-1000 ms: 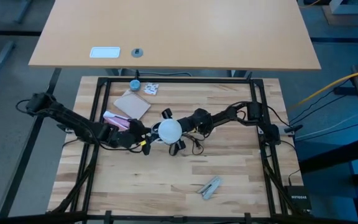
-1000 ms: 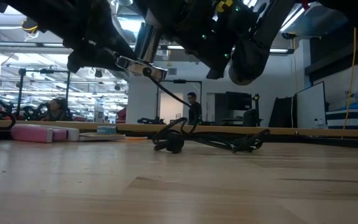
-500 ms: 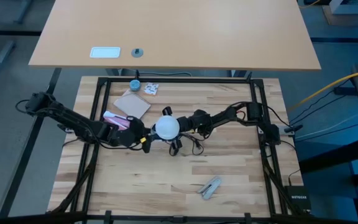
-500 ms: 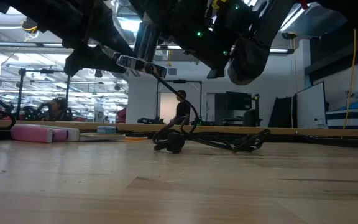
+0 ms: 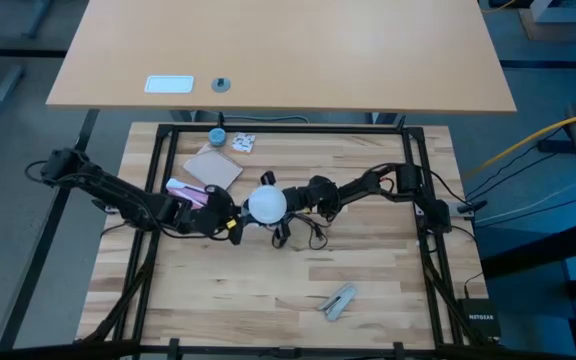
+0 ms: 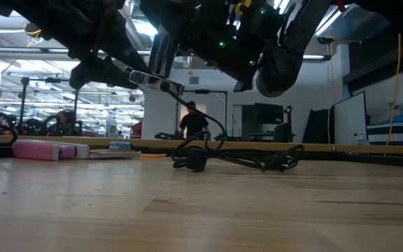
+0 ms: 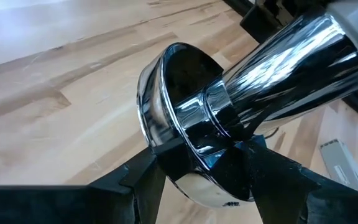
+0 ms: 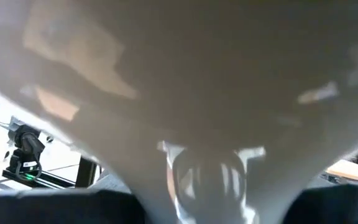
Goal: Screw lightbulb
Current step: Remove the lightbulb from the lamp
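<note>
**Clerk:** Item one, the lightbulb point(image 5: 267, 205). Location?

**Keeper:** Held off the table in the right gripper point(image 5: 290, 204), which is clamped on the bulb's neck, below the globe; the neck points toward the left gripper point(image 5: 230, 221). In the right wrist view the frosted globe point(image 8: 185, 81) fills nearly everything ahead of the fingers, narrowing to the screw neck point(image 8: 207, 177).

**Clerk:** Item two?

**Keeper:** Chrome lamp socket point(image 7: 241, 112), flared, with a round collar, gripped between the left gripper's dark fingers point(image 7: 278, 174) at the collar. A black cord point(image 6: 236, 157) trails from it down to the wooden table point(image 5: 368, 270).

**Clerk:** Handling notes for item one?

**Keeper:** Judged light, rigid, thin-walled and breakable; smooth frosted surface, likely to slip under twist. Best held by the neck, below the globe, moderate squeeze, leaving the threads free.

**Clerk:** Item two?

**Keeper:** Polished metal, stiff, slick. Hold at the collar, as now, so it cannot spin against the turning bulb.

**Clerk:** Risks?

**Keeper:** Cross-threading if the neck meets the socket tilted; cracking if squeezed hard. Whether the threads have engaged cannot be told.
</note>
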Controlling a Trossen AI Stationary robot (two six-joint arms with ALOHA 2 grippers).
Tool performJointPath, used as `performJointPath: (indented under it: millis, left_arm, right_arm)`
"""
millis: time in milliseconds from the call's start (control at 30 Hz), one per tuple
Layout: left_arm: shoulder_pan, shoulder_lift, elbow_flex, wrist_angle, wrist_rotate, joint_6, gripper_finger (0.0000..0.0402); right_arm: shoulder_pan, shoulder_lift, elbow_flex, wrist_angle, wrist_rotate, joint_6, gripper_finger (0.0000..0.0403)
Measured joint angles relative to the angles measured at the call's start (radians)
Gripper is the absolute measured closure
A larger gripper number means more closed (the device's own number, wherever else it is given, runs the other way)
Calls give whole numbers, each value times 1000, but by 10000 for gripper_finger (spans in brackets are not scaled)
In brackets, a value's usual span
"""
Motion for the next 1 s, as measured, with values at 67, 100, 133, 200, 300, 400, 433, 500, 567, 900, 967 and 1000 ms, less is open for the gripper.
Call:
performJointPath:
  millis: [67,100,133,200,300,400,433,500,567,900,967,1000]
  left_arm:
    - [14,0,0,0,4,-12,205]
    - [22,0,0,-1,10,-26,205]
    - [28,-3,0,-3,14,-40,205]
    - [29,-13,-1,-6,15,-63,205]
    - [20,-52,-3,-20,15,-78,205]
    - [5,-110,-5,-36,33,-73,205]
    - [0,-135,-5,-52,37,-74,205]
    - [-10,-178,-5,-89,42,-86,205]
    - [-23,-215,-5,-134,56,-101,205]
    - [-83,-250,-3,-224,88,-139,205]
    - [-90,-247,-3,-233,91,-139,205]
    - [-94,-247,-3,-242,98,-139,205]
  right_arm:
    - [-2,0,0,0,1,0,238]
    - [-2,0,0,0,1,0,238]
    - [-3,0,0,0,1,0,238]
    - [-4,0,2,1,5,0,238]
    - [-4,-1,3,-1,16,0,238]
    - [-4,-4,5,0,16,0,238]
    - [-3,-5,5,2,16,-1,238]
    - [-3,-5,5,1,13,0,238]
    - [-3,-5,5,-7,10,0,238]
    - [-3,-4,3,-15,10,0,237]
    - [-3,-3,3,-16,10,-1,237]
    - [-3,-3,3,-16,10,-1,237]
